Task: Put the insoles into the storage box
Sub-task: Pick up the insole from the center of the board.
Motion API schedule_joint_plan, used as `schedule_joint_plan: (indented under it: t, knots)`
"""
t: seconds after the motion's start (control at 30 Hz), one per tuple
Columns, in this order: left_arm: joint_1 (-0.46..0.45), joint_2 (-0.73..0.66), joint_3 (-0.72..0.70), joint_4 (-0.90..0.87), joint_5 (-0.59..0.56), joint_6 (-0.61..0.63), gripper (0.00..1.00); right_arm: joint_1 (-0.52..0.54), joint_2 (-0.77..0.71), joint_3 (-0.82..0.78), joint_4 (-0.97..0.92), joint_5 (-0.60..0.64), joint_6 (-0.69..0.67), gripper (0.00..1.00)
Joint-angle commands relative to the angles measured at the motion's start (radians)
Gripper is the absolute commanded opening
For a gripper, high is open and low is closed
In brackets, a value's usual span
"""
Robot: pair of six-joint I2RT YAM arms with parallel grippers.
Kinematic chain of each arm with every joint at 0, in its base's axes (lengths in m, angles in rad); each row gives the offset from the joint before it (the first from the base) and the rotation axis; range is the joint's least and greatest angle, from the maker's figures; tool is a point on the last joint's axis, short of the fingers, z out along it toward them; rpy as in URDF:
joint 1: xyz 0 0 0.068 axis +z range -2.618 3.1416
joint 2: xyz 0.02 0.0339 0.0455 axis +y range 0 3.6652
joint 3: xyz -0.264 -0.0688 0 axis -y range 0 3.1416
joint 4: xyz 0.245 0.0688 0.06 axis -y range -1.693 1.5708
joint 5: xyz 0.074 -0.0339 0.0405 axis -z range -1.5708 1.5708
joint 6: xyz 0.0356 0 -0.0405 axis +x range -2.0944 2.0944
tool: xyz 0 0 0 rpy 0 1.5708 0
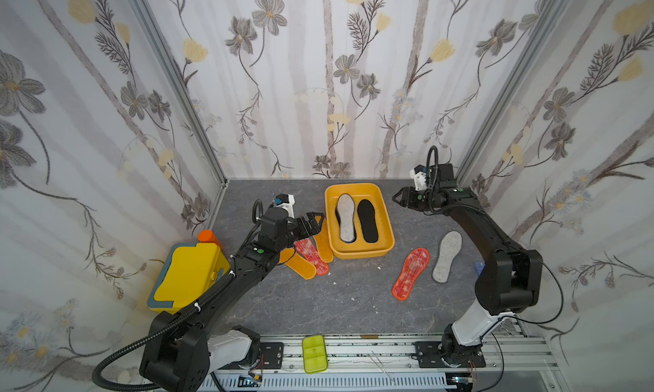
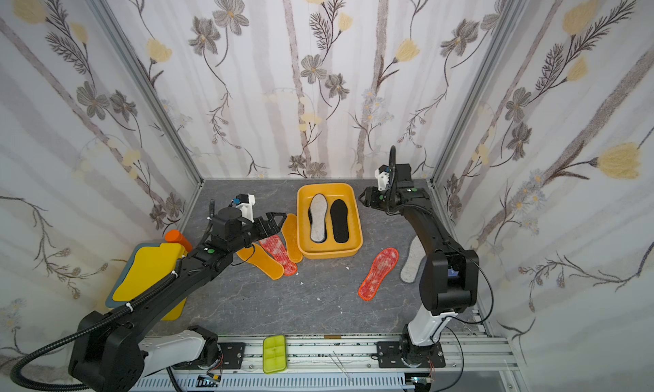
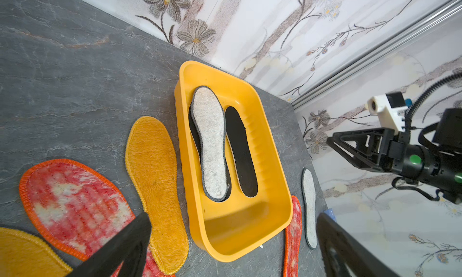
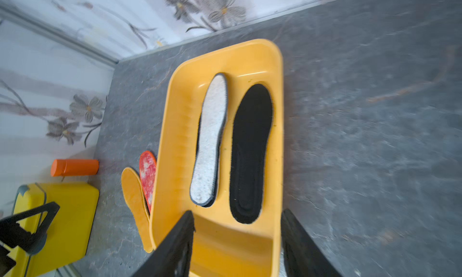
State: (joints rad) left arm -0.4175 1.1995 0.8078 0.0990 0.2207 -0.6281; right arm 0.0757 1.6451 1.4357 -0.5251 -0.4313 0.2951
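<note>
- Three insoles lie in the storage box [image 1: 359, 254] at the back of the worktop [image 1: 336, 301]: a grey-white insole [image 1: 345, 217] on top of a black insole [image 3: 192, 128], with a second black insole [image 1: 367, 220] beside them.
- An orange insole [image 1: 323, 248], a red speckled insole [image 1: 313, 257] and a second orange insole [image 1: 300, 268] overlap just left of the box.
- Another red insole [image 1: 410, 273] and another grey-white insole [image 1: 447, 255] lie to its right.
- The left fingers [image 3: 120, 250], spread wide and empty, hover over the left pile.
- The right fingers [image 4: 172, 248], parted and holding nothing, hang near the box's far right corner.

Both arms aloft — left gripper [image 1: 313, 222] gaping, right gripper [image 1: 397, 197] parted, empty
</note>
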Motion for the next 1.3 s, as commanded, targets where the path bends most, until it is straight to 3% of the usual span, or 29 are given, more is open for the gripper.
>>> schedule_joint_plan:
  t: [0.0, 0.2, 0.5, 1.03, 1.27]
  knots:
    - [0.002, -0.007, 0.013, -0.004, -0.027, 0.020, 1.00, -0.086, -0.110, -0.119, -0.017, 0.056, 0.038, 0.57]
    - [0.003, -0.011, 0.014, -0.006, -0.018, 0.027, 1.00, -0.228, -0.207, -0.311, -0.041, 0.143, 0.078, 0.62]
    - [0.017, 0.001, -0.004, -0.007, 0.035, 0.045, 1.00, -0.385, -0.145, -0.497, -0.016, 0.229, 0.084, 0.63]
    - [0.039, -0.003, -0.023, -0.002, 0.060, 0.036, 1.00, -0.419, -0.009, -0.519, 0.041, 0.337, 0.072, 0.64]
    - [0.040, -0.001, -0.032, 0.010, 0.058, 0.019, 1.00, -0.417, 0.054, -0.531, 0.110, 0.282, 0.067, 0.62]
